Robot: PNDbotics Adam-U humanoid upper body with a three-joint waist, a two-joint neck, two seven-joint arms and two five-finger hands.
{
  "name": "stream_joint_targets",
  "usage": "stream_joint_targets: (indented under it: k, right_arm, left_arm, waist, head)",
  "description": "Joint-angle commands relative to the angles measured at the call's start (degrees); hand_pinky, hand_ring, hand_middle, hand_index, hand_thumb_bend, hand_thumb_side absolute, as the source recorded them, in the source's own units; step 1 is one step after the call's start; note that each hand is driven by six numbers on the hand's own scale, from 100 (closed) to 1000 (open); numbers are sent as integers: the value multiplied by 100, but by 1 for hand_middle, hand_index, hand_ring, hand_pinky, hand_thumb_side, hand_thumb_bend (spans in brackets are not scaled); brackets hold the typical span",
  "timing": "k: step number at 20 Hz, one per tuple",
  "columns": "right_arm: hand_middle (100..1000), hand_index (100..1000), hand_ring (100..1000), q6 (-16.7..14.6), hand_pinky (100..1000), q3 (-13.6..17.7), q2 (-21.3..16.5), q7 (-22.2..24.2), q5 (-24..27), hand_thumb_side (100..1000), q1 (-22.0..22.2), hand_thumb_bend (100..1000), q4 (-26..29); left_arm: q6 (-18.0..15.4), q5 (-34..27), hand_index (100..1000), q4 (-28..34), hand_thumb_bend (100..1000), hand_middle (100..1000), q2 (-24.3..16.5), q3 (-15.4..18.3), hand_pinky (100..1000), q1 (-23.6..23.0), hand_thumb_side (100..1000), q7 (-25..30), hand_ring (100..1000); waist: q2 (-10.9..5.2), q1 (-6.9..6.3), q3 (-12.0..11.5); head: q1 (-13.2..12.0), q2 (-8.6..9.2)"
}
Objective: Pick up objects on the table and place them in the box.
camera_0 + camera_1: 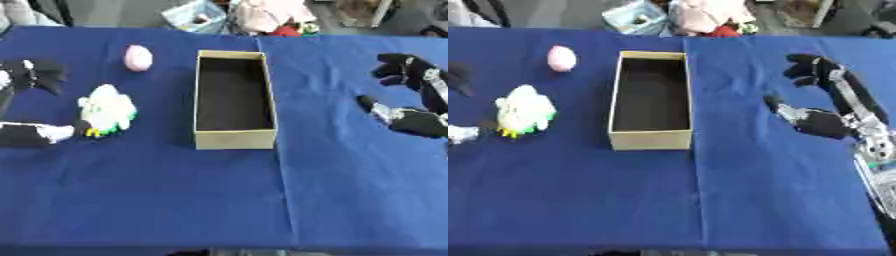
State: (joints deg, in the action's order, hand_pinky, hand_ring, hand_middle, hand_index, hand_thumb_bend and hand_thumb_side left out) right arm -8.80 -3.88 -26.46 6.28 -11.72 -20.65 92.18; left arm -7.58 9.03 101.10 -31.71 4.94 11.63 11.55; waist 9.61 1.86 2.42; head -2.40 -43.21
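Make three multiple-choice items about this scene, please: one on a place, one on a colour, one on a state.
1. Where does the white plush toy lie?
A. left of the box
B. inside the box
C. right of the box

2. What colour is the egg-shaped object?
A. green
B. pink
C. black

3. What is the state of the box?
A. full
B. tipped over
C. empty

Answers: 1 A, the toy lies on the blue cloth beside the left hand; 2 B, it shows pale pink; 3 C, only its dark floor shows.
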Motion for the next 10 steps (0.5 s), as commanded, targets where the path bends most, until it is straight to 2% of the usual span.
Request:
stream_joint_targets:
  k: [1,6,10]
  right_arm:
    - [662,865,767,-11,736,68,-120,-1,17,389,-54,457,44]
    - [662,865,767,-13,736,63,-117,4,16,388,-61,457,44]
    - [662,866,767,-15,736,53,-119,12,15,388,-62,456,41]
  left_arm:
    - [-18,18,745,59,699,593,-158,76,675,34,100,22,550]
    - [-1,113,746,-5,686,596,-281,67,674,70,100,16,553]
    - [109,466,752,-127,669,604,-500,-8,674,162,100,72,560]
  waist:
    - [-82,-17,11]
    - [-83,-27,20]
    - [-86,-39,35]
  head:
    - [-19,36]
    - [-15,40]
    - [-18,40]
